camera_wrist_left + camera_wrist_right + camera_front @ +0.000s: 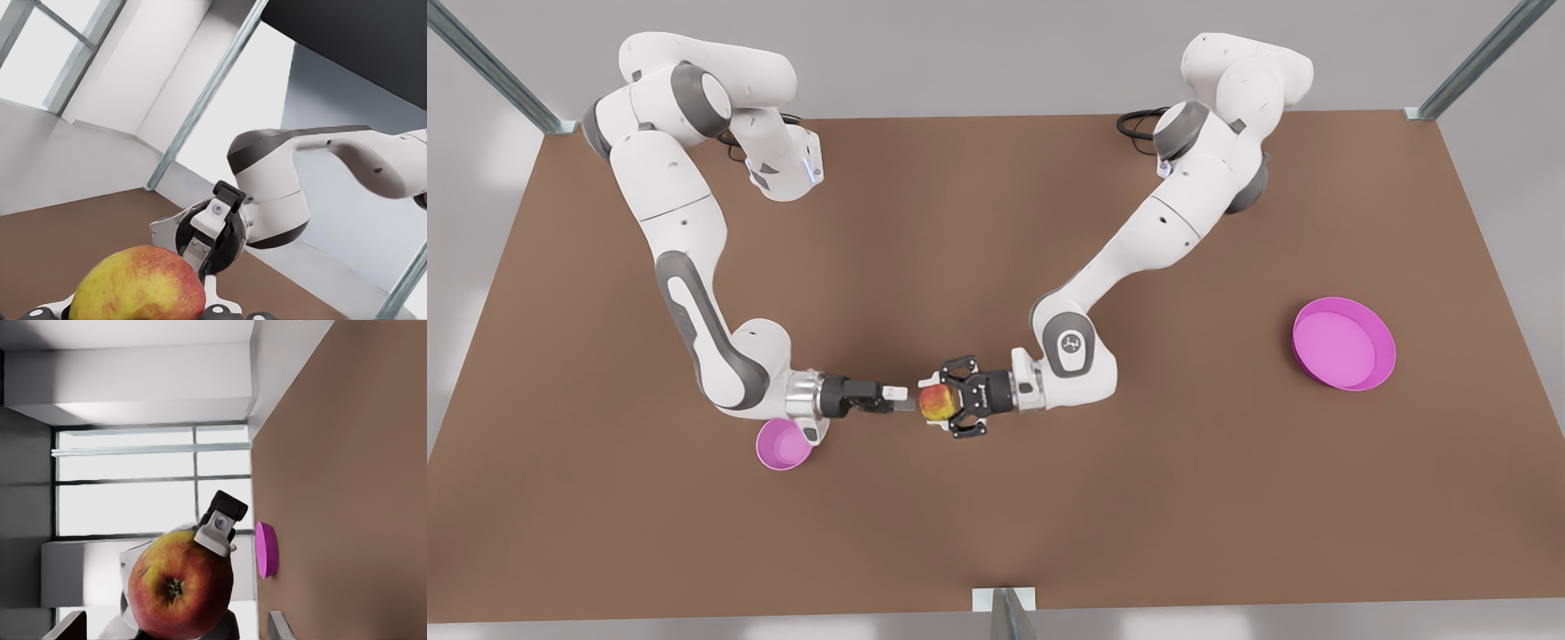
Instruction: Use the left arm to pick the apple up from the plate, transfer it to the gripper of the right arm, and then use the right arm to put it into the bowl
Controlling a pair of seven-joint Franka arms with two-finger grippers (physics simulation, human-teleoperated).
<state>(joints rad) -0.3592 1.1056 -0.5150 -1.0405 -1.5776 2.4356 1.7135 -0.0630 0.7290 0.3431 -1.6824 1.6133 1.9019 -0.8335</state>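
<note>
Toward the table's [996, 222] six o'clock, the left gripper [946, 404] pinches the apple [934, 404] level, presenting it to the spread right gripper [903, 397].

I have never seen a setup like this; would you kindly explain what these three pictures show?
These are simulator renders of two white robot arms over a brown table. One picture looks down from above; the other two come from cameras on each wrist. The left gripper, on the front view's right, is shut on an apple. The right gripper faces it, open, close to the apple. A wide pink plate and a small pink bowl sit on the table.
</note>
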